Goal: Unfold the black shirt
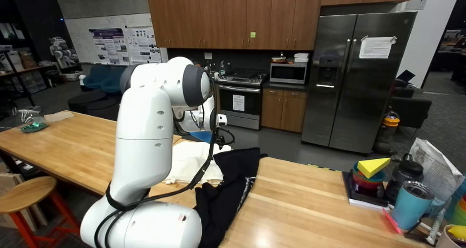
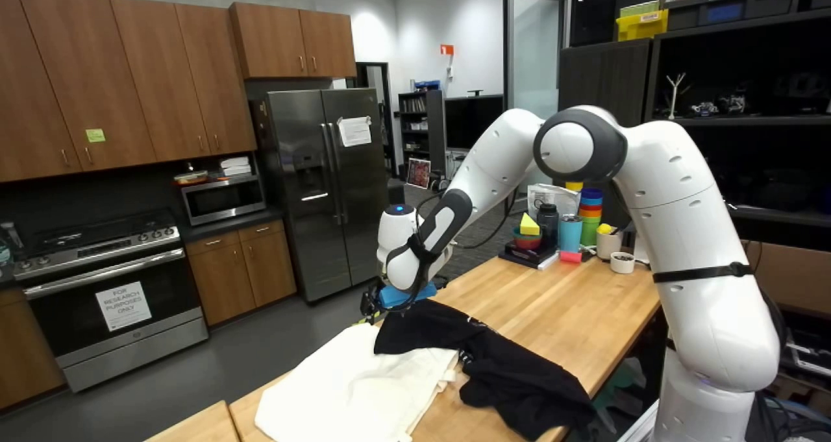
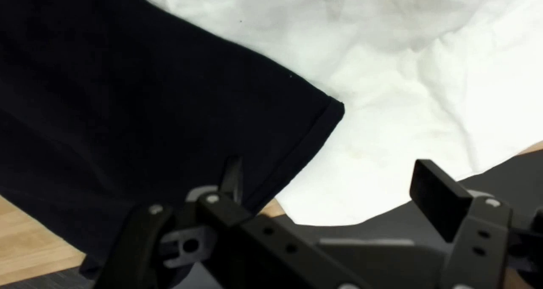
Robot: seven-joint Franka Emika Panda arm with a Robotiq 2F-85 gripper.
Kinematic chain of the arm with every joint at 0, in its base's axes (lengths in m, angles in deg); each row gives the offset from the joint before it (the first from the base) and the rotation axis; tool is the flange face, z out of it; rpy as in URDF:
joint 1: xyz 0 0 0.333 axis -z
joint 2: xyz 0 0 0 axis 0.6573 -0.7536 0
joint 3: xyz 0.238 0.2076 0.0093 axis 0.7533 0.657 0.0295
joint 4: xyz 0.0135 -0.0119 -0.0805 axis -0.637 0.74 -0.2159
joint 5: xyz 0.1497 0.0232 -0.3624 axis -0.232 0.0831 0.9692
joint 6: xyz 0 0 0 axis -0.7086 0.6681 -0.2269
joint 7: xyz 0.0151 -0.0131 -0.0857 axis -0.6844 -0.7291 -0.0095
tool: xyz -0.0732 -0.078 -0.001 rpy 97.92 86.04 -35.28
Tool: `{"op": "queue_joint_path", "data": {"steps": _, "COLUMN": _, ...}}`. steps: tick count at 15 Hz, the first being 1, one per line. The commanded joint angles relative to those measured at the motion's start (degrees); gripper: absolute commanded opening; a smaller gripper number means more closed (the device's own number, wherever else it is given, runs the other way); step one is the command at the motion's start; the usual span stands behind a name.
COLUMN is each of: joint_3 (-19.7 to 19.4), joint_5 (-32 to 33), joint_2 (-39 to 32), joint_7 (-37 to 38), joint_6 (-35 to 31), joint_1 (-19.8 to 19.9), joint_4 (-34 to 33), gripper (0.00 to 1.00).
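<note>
The tool (image 3: 333, 185), jaws standing apart, is hanging over the black shirt (image 3: 169, 102), whose edge is lying beneath one jaw and overlapping the white cloth (image 3: 377, 149), so a pinch going too deep could be dragging both layers.

Brown cabinets (image 1: 233, 16) above a stove (image 1: 252, 101), dark refrigerator (image 1: 358, 82) nearby, grey floor (image 1: 282, 146).
</note>
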Motion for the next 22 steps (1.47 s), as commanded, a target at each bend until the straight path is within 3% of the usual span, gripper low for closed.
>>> {"op": "queue_joint_path", "data": {"steps": 1, "joint_3": 2.5, "joint_5": -4.3, "joint_2": -1.2, "joint_7": -6.6, "joint_6": -2.1, "joint_1": 1.9, "joint_4": -1.0, "gripper": 1.0}}
{"op": "queue_joint_path", "data": {"steps": 7, "joint_3": 4.0, "joint_5": -10.9, "joint_2": -6.1, "joint_7": -12.1, "joint_6": 9.4, "joint_1": 2.7, "joint_4": -9.9, "gripper": 1.0}}
{"op": "queue_joint_path", "data": {"steps": 14, "joint_3": 2.4, "joint_5": -10.7, "joint_2": -12.8, "joint_7": -8.5, "joint_6": 23.2, "joint_1": 1.3, "joint_4": -21.4, "gripper": 1.0}}
{"op": "queue_joint_path", "data": {"steps": 22, "joint_3": 1.5, "joint_5": -11.6, "joint_2": -18.7, "joint_7": -3.6, "joint_6": 32.2, "joint_1": 0.9, "joint_4": -30.4, "gripper": 1.0}}
